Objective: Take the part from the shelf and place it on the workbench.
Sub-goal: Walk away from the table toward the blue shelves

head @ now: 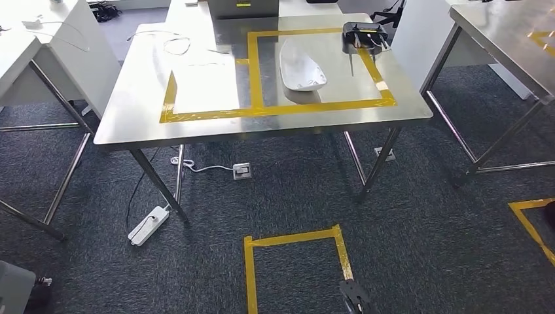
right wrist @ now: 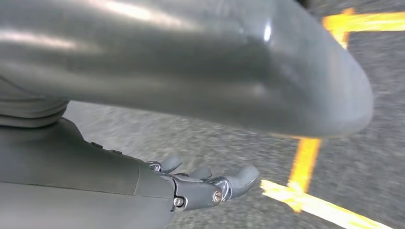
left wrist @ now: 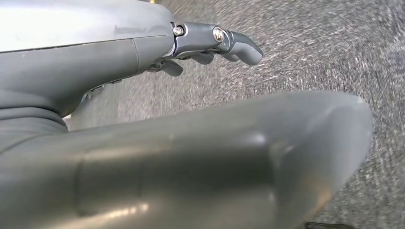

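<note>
The white part (head: 301, 65) lies on the worktop (head: 196, 91) inside the far right taped square; my left hand (left wrist: 215, 45) and right hand (right wrist: 205, 183) hang empty, fingers loosely apart; I judge it light, stiff, slick; hold its long edges.

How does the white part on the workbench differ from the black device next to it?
The white part is pale, smooth and elongated, lying wholly inside the right taped box; the black device is dark, boxy and sits at that box's far right corner, over the yellow tape. The white part is larger. Both rest on the steel workbench.
</note>
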Robot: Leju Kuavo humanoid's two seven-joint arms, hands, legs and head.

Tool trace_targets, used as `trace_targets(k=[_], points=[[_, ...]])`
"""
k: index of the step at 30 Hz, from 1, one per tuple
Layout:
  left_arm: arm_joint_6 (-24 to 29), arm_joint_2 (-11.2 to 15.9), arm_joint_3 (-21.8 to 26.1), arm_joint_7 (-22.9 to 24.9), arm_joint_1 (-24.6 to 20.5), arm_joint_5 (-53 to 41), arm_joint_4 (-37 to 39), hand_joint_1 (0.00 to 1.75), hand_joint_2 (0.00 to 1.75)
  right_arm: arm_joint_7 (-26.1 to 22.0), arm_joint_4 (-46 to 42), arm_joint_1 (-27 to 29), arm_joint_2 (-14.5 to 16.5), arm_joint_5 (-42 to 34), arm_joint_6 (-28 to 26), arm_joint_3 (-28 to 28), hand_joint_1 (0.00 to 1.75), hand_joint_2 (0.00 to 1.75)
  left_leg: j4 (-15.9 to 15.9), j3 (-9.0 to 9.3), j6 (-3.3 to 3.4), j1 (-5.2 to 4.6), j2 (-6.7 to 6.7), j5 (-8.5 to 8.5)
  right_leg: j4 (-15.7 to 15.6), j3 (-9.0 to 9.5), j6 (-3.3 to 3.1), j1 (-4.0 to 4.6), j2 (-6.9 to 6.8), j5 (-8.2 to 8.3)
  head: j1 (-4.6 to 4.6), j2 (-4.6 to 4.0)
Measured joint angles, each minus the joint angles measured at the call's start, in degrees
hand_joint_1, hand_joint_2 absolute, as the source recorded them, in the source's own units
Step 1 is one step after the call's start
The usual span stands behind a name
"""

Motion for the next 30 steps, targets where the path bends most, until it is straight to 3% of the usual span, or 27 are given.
trace_targets(k=[2, 4, 6, 7, 8, 9, 10, 12, 13, 14, 16, 17, 18, 21, 22, 23, 24, 25, 26, 28, 29, 30], points=[[-0.97, -0.22, -0.48, 0.07, -0.46, -0.69, -0.01, 0.00, 0.00, 0.42, 0.31, -0.12, 0.09, 0.12, -0.64, -0.71, 0.00, 0.00, -0.21, -0.77, 1.09, 0.17, 0.25, 0.94, 0.77, -0.59, 0.68, -0.06, 0.23, -0.95, 0.03, 0.00], [-1.58, -0.46, -0.72, -0.11, -1.09, -0.87, -0.05, 0.00, 0.00, 1.88, 0.59, -0.10, 0.12, 1.13, -0.88, -0.93, 0.00, 0.00, -0.31, -1.91, 2.02, 0.34, 0.42, 2.21, 5.36, -2.15, 1.26, -0.17, 0.45, -5.73, 0.25, 0.00], [-1.88, -0.59, -0.98, -0.07, -1.54, -1.00, -0.09, 0.00, 0.00, 2.57, 0.68, -0.11, 0.13, 1.41, -1.75, -1.00, 0.00, 0.00, -0.11, -3.58, 2.27, 0.24, 0.48, 3.45, 12.81, -3.85, 1.63, -0.20, 0.51, -10.67, 0.39, 0.00], [-1.91, -0.68, -1.18, 0.02, -1.68, -1.11, -0.09, 0.00, 0.00, 2.71, 0.73, -0.13, 0.13, 1.21, -2.40, -1.12, 0.00, 0.00, 0.05, -4.43, 2.27, 0.18, 0.56, 4.02, 15.42, -3.95, 1.71, -0.20, 0.51, -11.39, 0.39, 0.00], [-1.92, -0.76, -1.34, 0.11, -1.76, -1.31, -0.09, 0.00, 0.00, 2.81, 0.78, -0.13, 0.13, 1.00, -2.94, -1.29, 0.00, 0.00, 0.26, -5.30, 2.21, 0.14, 0.63, 4.55, 16.24, -3.15, 1.70, -0.18, 0.52, -10.83, 0.40, 0.00], [-1.93, -0.84, -1.46, 0.21, -1.80, -1.50, -0.09, 0.00, 0.00, 2.89, 0.82, -0.13, 0.13, 0.90, -3.25, -1.49, 0.00, 0.00, 0.52, -6.13, 2.11, 0.13, 0.68, 5.04, 14.93, -1.34, 1.61, -0.18, 0.52, -9.39, 0.40, 0.00], [-1.93, -0.91, -1.52, 0.26, -1.81, -1.66, -0.10, 0.00, 0.00, 2.87, 0.85, -0.16, 0.13, 0.97, -3.24, -1.63, 0.00, 0.00, 0.82, -6.88, 1.97, 0.14, 0.70, 5.49, 11.63, 1.43, 1.41, -0.16, 0.54, -7.95, 0.41, 0.00], [-1.71, -1.02, -1.54, 0.26, -1.80, -1.83, -0.16, 0.00, 0.00, 2.57, 0.87, -0.33, 0.14, 1.44, -2.69, -1.75, 0.00, 0.00, 1.19, -7.93, 1.45, 0.10, 0.73, 6.38, 3.53, 7.06, 0.77, 0.07, 0.67, -7.74, 0.38, 0.00], [-1.49, -1.06, -1.54, 0.20, -1.80, -1.83, -0.19, 0.00, 0.00, 2.33, 0.88, -0.40, 0.15, 1.68, -2.38, -1.75, 0.00, 0.00, 1.21, -8.11, 1.12, 0.11, 0.75, 6.85, 0.76, 8.64, 0.41, 0.24, 0.76, -8.21, 0.42, 0.00], [-1.27, -1.09, -1.55, 0.14, -1.82, -1.86, -0.21, 0.00, 0.00, 2.13, 0.92, -0.47, 0.16, 1.78, -2.24, -1.75, 0.00, 0.00, 1.06, -8.18, 0.77, 0.14, 0.76, 7.40, -0.52, 9.11, 0.06, 0.45, 0.81, -8.65, 0.45, 0.00], [-1.06, -1.06, -1.57, 0.14, -1.74, -2.13, -0.19, 0.00, 0.00, 1.87, 1.03, -0.54, 0.27, 1.56, -2.50, -1.78, 0.00, 0.00, 0.68, -8.35, 0.06, 0.20, 0.69, 8.34, -0.92, 8.30, -0.70, 0.41, 0.75, -7.63, 0.56, 0.00], [-1.04, -1.02, -1.58, 0.21, -1.64, -2.37, -0.17, 0.00, 0.00, 1.83, 1.09, -0.63, 0.35, 1.41, -2.82, -1.82, 0.00, 0.00, 0.96, -8.77, -0.27, 0.22, 0.59, 7.76, -1.02, 7.68, -1.19, 0.27, 0.65, -6.93, 0.52, 0.00], [-1.05, -1.00, -1.60, 0.32, -1.51, -2.62, -0.14, 0.00, 0.00, 1.80, 1.14, -0.69, 0.44, 1.31, -3.08, -1.87, 0.00, 0.00, 2.18, -9.41, -0.59, 0.25, 0.50, 5.91, -1.20, 6.91, -1.64, 0.09, 0.55, -6.10, 0.44, 0.00], [-1.18, -0.96, -1.66, 0.44, -1.58, -2.93, -0.14, 0.00, 0.00, 1.69, 1.19, -0.75, 0.65, 1.74, -3.11, -1.97, 0.00, 0.00, 11.61, -11.53, -1.33, 0.51, 0.38, -2.89, -1.19, 4.04, -2.17, 0.02, 0.37, -3.67, 0.23, 0.00], [-1.25, -0.91, -1.72, 0.39, -1.73, -2.93, -0.16, 0.00, 0.00, 1.58, 1.19, -0.76, 0.73, 2.01, -3.00, -1.97, 0.00, 0.00, 14.73, -11.61, -1.50, 0.56, 0.38, -3.99, -1.07, 3.07, -2.12, 0.03, 0.30, -2.90, 0.24, 0.00], [-1.31, -0.85, -1.82, 0.36, -1.91, -2.97, -0.19, 0.00, 0.00, 1.48, 1.20, -0.77, 0.82, 2.22, -3.00, -1.97, 0.00, 0.44, 16.50, -11.04, -1.61, 0.59, 0.38, -3.58, -0.89, 2.04, -2.02, 0.01, 0.20, -2.16, 0.24, 0.00], [-1.35, -0.78, -1.92, 0.40, -2.09, -3.04, -0.22, 0.00, 0.00, 1.41, 1.21, -0.78, 0.93, 2.31, -3.23, -1.97, 0.00, 0.87, 16.54, -9.67, -1.66, 0.63, 0.39, -2.12, -0.65, 0.98, -1.87, -0.03, 0.12, -1.44, 0.24, 0.00], [-1.35, -0.72, -2.02, 0.52, -2.31, -3.10, -0.26, 0.00, 0.00, 1.38, 1.22, -0.80, 1.05, 2.36, -3.70, -1.96, 0.00, 1.31, 14.64, -7.35, -1.64, 0.68, 0.38, -0.43, -0.37, -0.06, -1.69, -0.07, 0.06, -0.74, 0.24, 0.00], [-1.30, -0.69, -2.07, 0.67, -2.56, -3.15, -0.34, 0.00, 0.00, 1.47, 1.22, -0.83, 1.18, 2.45, -4.55, -1.96, 0.00, 1.75, 10.86, -4.12, -1.55, 0.72, 0.35, 0.02, -0.06, -1.00, -1.43, -0.09, 0.03, -0.08, 0.23, 0.00], [-1.07, -0.69, -2.09, 0.86, -2.97, -3.11, -0.56, 0.00, 0.00, 1.76, 1.24, -0.92, 1.43, 2.75, -6.82, -1.96, 0.00, 1.75, 2.71, 1.65, -1.00, 0.52, 0.20, -1.38, 0.29, -2.01, -0.78, -0.04, -0.02, 1.14, 0.31, 0.00], [-0.89, -0.71, -2.09, 0.85, -3.09, -3.02, -0.64, 0.00, 0.00, 1.91, 1.25, -1.01, 1.53, 2.90, -7.81, -1.96, 0.00, 1.75, 0.31, 3.03, -0.59, 0.38, 0.11, -2.38, 0.22, -2.10, -0.41, -0.03, -0.03, 1.77, 0.24, 0.00], [-0.72, -0.73, -2.10, 0.78, -3.12, -2.92, -0.68, 0.00, 0.00, 2.01, 1.26, -1.06, 1.62, 2.98, -8.41, -1.96, 0.00, 1.75, -0.49, 3.21, -0.07, 0.21, 0.08, -2.41, -0.04, -2.07, 0.00, -0.04, -0.03, 2.43, 0.20, 0.00]])
